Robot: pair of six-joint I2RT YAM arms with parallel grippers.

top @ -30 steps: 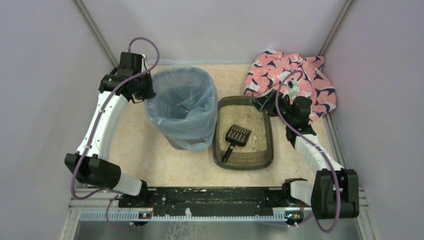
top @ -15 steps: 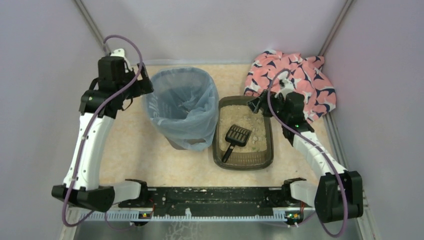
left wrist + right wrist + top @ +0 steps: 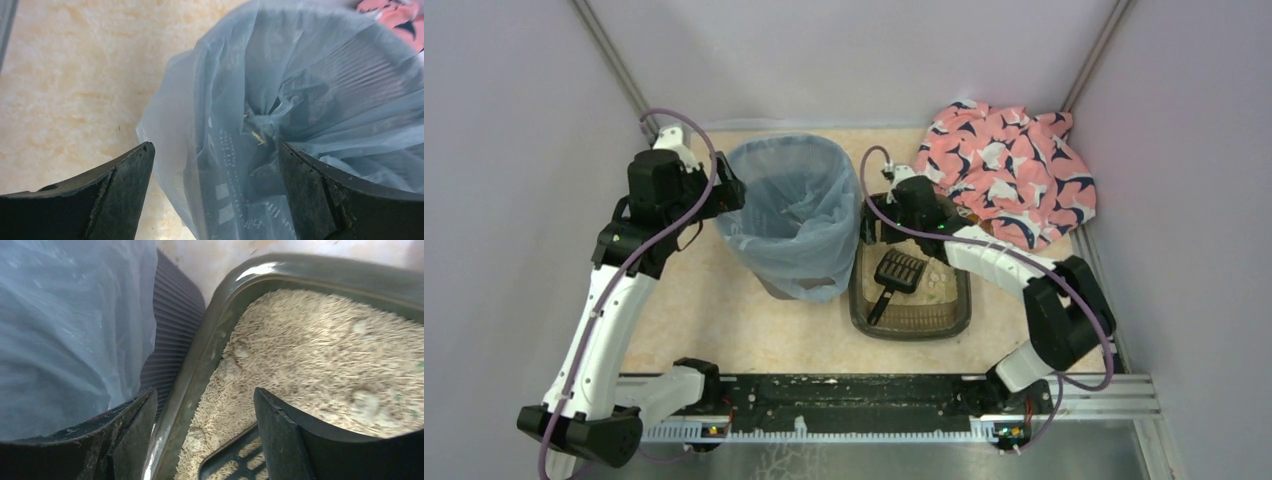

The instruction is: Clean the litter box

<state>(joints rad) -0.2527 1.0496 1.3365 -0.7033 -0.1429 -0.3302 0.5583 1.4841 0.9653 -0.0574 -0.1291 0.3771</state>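
Observation:
The litter box [image 3: 910,327] is a dark brown tray of beige litter right of the bin, with a black slotted scoop [image 3: 894,277] lying in it. My right gripper [image 3: 871,218] hangs over its far-left corner, open. In the right wrist view its fingers [image 3: 135,425] straddle the litter box's left wall [image 3: 210,335], one outside by the bin, one over the litter near the scoop [image 3: 235,460]. My left gripper [image 3: 727,190] is open at the bin's left rim, with the blue bag [image 3: 240,125] between its fingertips [image 3: 130,175].
The round bin [image 3: 789,215] lined with a translucent blue bag stands tight against the litter box's left side. A pink patterned cloth [image 3: 1009,175] lies bunched at the back right. Walls close in on both sides.
The left gripper opened, swung out left, then came back to the bin's rim. The right arm crossed from the litter box's far-right corner to its far-left corner, jaws narrowing slightly.

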